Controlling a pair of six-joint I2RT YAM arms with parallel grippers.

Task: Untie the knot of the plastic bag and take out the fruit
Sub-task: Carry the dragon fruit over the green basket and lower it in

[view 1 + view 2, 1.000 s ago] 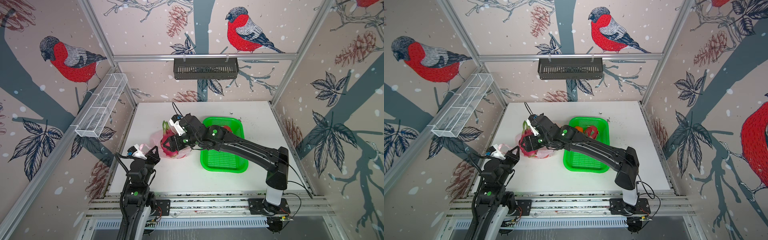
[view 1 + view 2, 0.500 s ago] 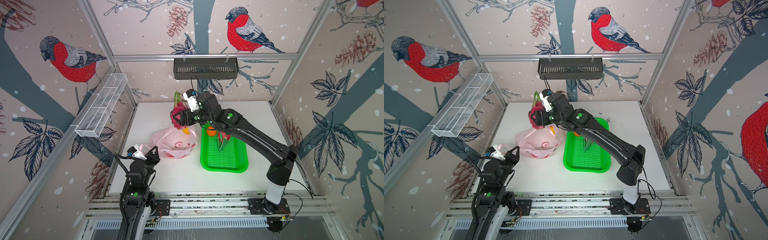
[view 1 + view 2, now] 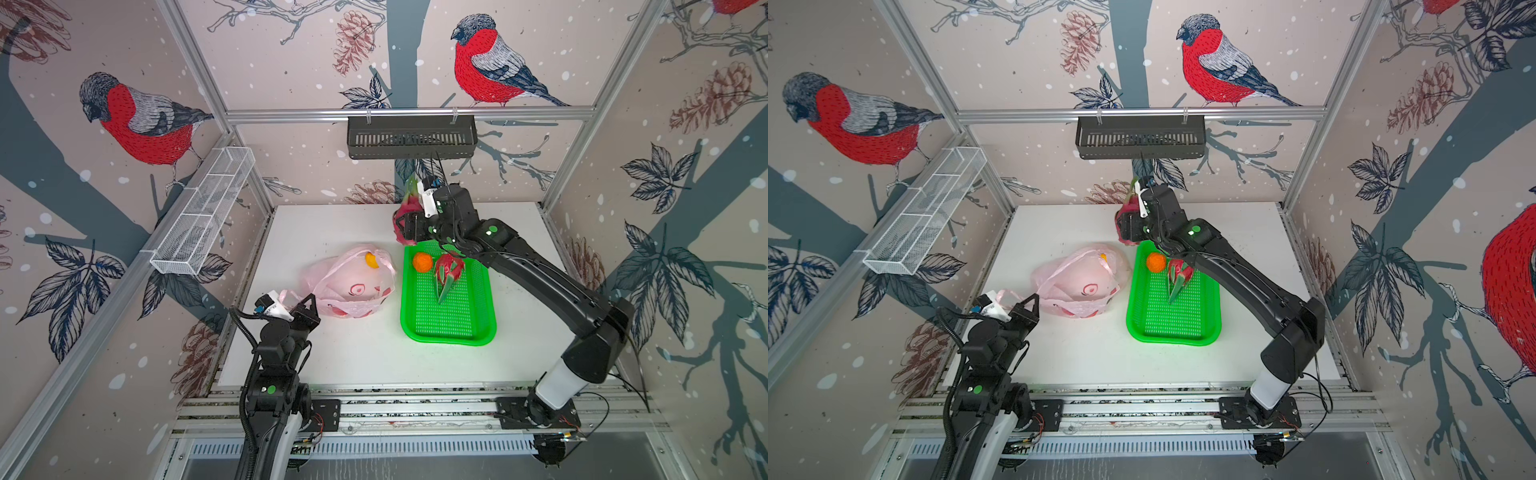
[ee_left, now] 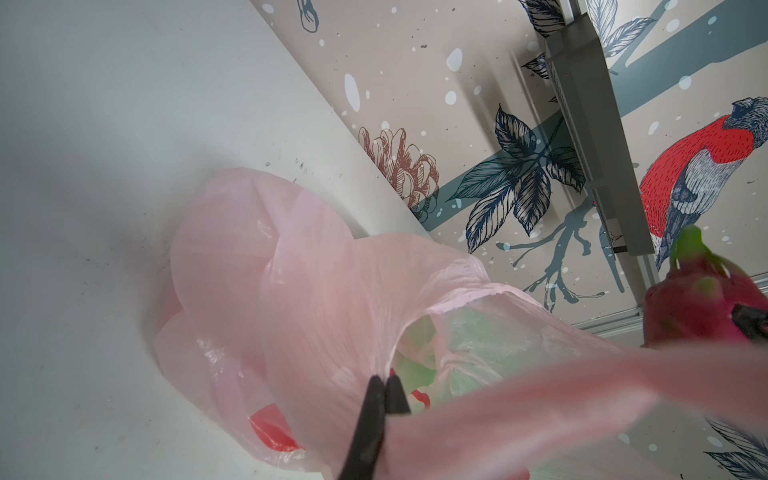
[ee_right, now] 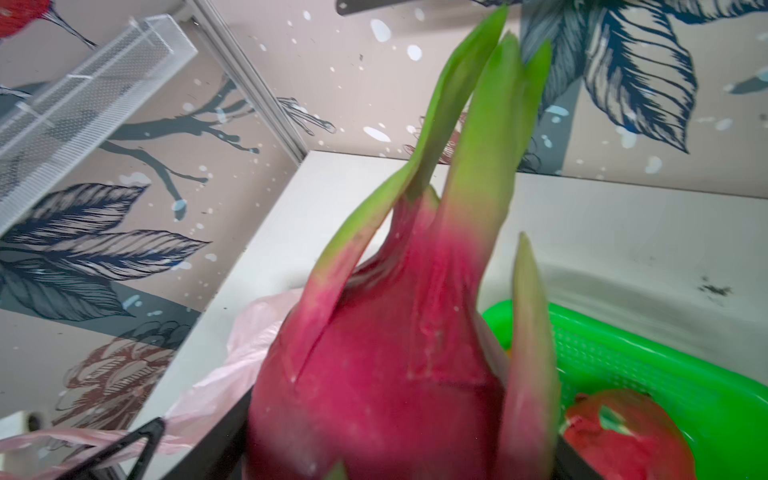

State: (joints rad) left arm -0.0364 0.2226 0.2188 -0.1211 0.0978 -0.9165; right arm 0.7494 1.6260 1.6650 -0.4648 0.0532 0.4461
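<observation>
The pink plastic bag (image 3: pixel 349 286) (image 3: pixel 1077 286) lies slumped on the table with its mouth gaping. The knot is not in view. My left gripper (image 3: pixel 309 301) (image 4: pixel 384 382) is shut on the bag's film near a handle. An orange print shows in the bag's mouth. My right gripper (image 3: pixel 410 227) (image 3: pixel 1133 226) (image 5: pixel 399 449) holds a dragon fruit (image 3: pixel 402 208) (image 5: pixel 395 365) in the air, over the far left corner of the green basket (image 3: pixel 449 328) (image 3: pixel 1171 330). In the basket lie another dragon fruit (image 3: pixel 446 270) and an orange (image 3: pixel 422 262).
A black slotted basket (image 3: pixel 411 137) hangs on the back wall just behind the raised right gripper. A white wire shelf (image 3: pixel 203 216) runs along the left wall. The white table (image 3: pixel 353 357) is bare in front of the bag and basket.
The right gripper has lifted the dragon fruit out of the bag and carried it up and rightward to the basket's far end. The bag has sagged flatter. The left gripper has stayed put.
</observation>
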